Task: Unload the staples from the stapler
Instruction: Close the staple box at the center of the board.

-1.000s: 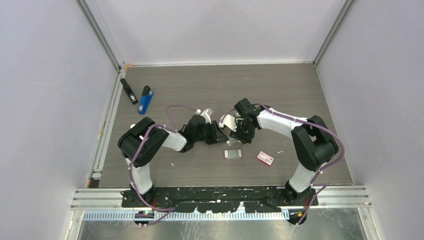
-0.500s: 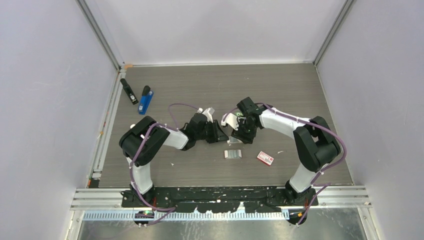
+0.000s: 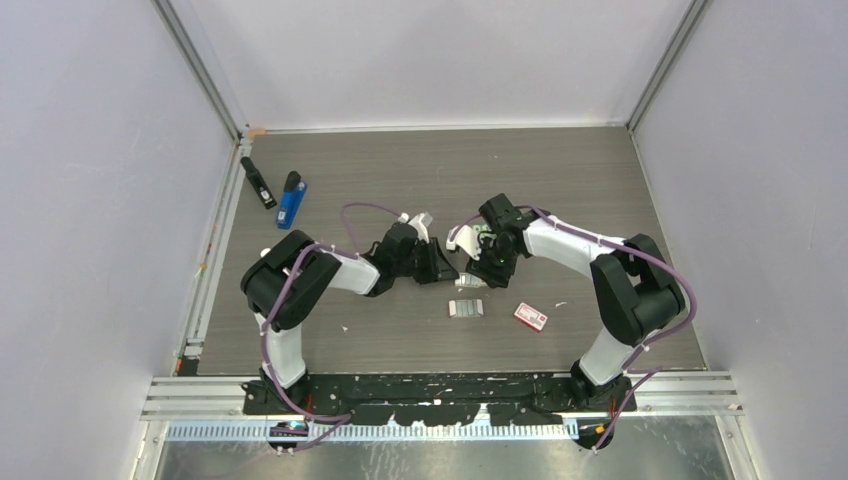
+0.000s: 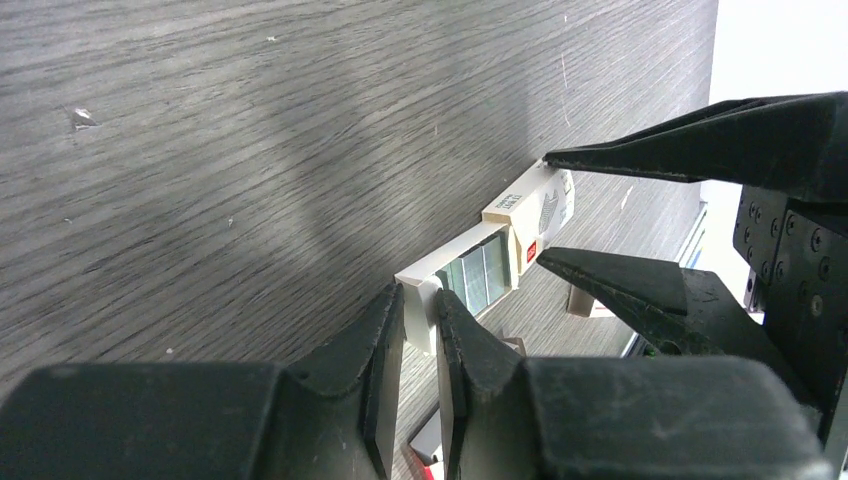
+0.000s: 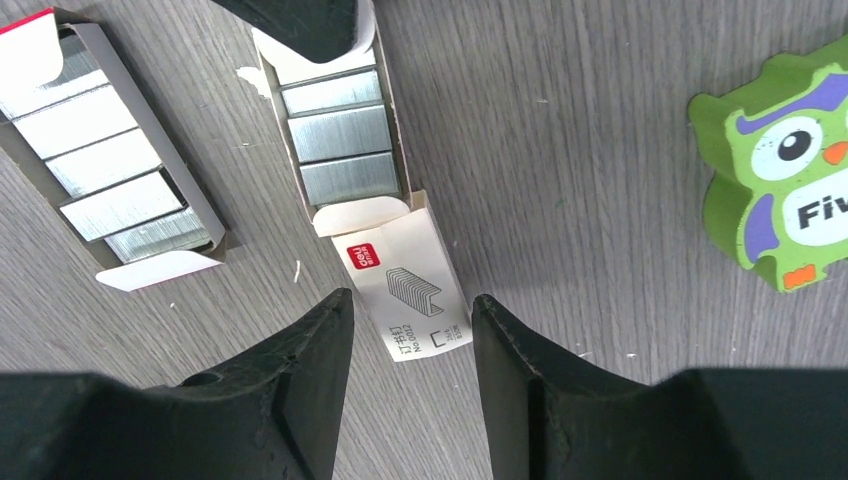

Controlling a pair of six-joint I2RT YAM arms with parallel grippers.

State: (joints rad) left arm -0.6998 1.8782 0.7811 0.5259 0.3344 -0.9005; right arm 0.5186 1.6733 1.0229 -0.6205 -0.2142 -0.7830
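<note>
My right gripper point(image 5: 412, 300) stands open astride the printed flap of the small white cardboard box point(image 5: 425, 285), gripping nothing; the silvery ribbed staples point(image 5: 340, 135) lie in its tray at eleven o'clock, long axis eleven-to-five, where my left gripper point(image 4: 418, 298), nearly shut, pinches the box's far end

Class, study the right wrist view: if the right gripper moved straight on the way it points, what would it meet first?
The right gripper would probably meet the printed flap of the open staple box first; depth is unclear.
</note>
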